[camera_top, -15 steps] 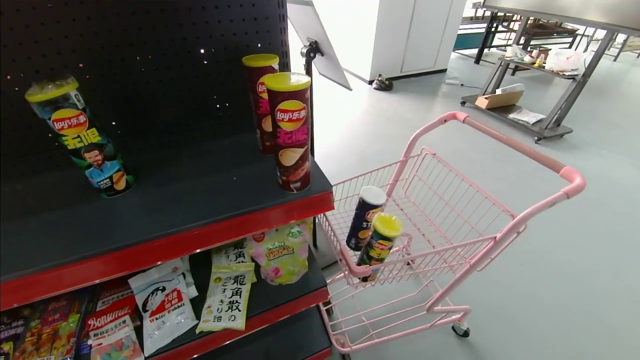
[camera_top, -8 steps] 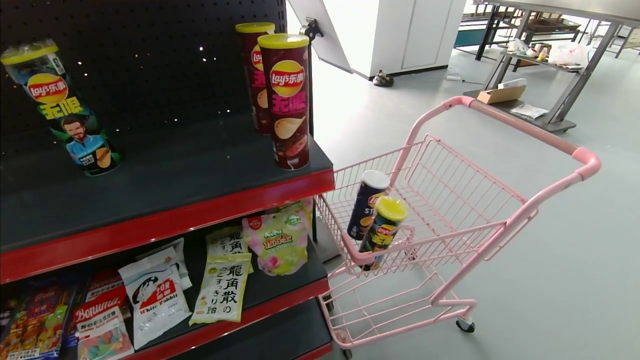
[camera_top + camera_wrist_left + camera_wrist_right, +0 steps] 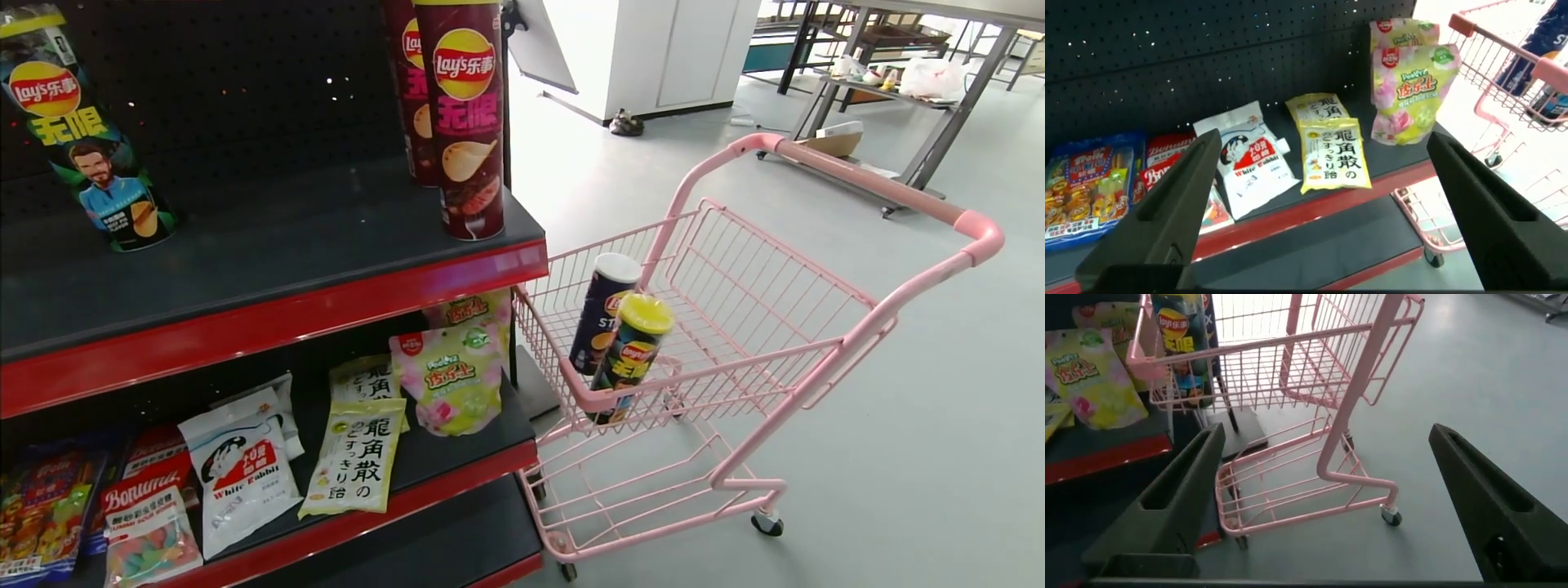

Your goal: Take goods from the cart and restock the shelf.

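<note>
Left gripper (image 3: 1323, 143): was carried with its jaws spread wide and nothing was held; it was kept low before the lower shelf (image 3: 469, 453), presumably because no item had yet been picked.
Green canister (image 3: 90, 139): was stood upright at the far left of the upper shelf (image 3: 286, 237), well back from the red lip, so that its label was faced outward as stock.
Bare span: a long stretch of the upper shelf was left unfilled between the green canister and the maroon pair; this was judged to be where the cart's goods were meant to go.
Maroon canisters (image 3: 465, 122): two were stood upright at the shelf's right end, one just behind the other, the front one close to the lip.
Pouches (image 3: 355, 461): flat bags were laid on the lower shelf, and a green-and-pink pouch was propped upright at its right end.
Cart (image 3: 865, 180): was parked just beside the shelf's right end, its basket kept within easy reach of both arms.
Blue canister (image 3: 604, 314): was leaned, white lid uppermost, in the basket's corner nearest the shelf.
Yellow-lidded canister (image 3: 633, 351): was leaned against the blue one, touching it, both tilted because they were propped by the wire wall.
Right gripper (image 3: 1327, 429): was held with its jaws wide and empty, low beside the cart; the picking step was judged not yet begun.
</note>
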Tool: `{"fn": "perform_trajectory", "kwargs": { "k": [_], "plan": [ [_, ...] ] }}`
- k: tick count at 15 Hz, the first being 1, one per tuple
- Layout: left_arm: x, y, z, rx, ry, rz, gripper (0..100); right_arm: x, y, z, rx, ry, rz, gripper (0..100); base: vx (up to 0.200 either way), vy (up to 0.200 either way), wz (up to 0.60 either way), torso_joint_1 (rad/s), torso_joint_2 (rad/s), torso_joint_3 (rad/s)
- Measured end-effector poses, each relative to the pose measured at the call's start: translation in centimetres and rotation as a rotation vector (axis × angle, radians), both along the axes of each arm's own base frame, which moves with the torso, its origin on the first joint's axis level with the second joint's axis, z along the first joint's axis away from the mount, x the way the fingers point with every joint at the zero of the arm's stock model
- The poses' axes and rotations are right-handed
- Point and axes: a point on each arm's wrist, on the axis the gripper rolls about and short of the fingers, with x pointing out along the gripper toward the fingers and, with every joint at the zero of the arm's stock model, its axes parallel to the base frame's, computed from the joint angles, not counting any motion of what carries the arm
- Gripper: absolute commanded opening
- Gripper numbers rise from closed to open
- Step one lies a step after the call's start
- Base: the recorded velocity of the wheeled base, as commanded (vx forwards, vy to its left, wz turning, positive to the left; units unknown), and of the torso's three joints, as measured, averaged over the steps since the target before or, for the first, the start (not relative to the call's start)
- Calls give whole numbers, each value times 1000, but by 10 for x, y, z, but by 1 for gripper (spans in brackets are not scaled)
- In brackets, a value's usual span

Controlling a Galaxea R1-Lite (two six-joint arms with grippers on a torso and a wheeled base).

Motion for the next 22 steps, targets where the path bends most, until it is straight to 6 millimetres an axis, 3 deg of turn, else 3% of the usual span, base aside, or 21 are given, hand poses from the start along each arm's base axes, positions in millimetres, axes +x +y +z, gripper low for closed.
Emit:
{"fn": "perform_trajectory", "kwargs": {
  "k": [3,5,7,9,11,13,16,19,22],
  "plan": [
    [0,0,0,0,0,1,100,-2,0,13,17,-28,9,100,0,0,0,0,0,0],
    [0,0,0,0,0,1,100,-6,0,51,76,-86,34,100,0,0,0,0,0,0],
    [0,0,0,0,0,2,100,7,0,95,116,-68,65,100,0,0,0,0,0,0],
    [0,0,0,0,0,4,100,53,3,134,142,27,100,100,0,0,0,0,0,0],
    [0,0,0,0,0,5,100,114,8,151,158,119,146,100,0,0,0,0,0,0],
    [0,0,0,0,0,4,100,178,17,145,172,220,200,100,0,0,0,0,0,0],
    [0,0,0,0,0,5,100,244,38,115,179,357,291,100,0,0,0,0,0,0],
    [0,0,0,0,0,5,100,279,65,94,168,415,379,100,0,0,0,0,0,0],
    [0,0,0,0,0,5,100,293,87,78,153,471,434,100,0,0,0,0,0,0]
  ]
}}
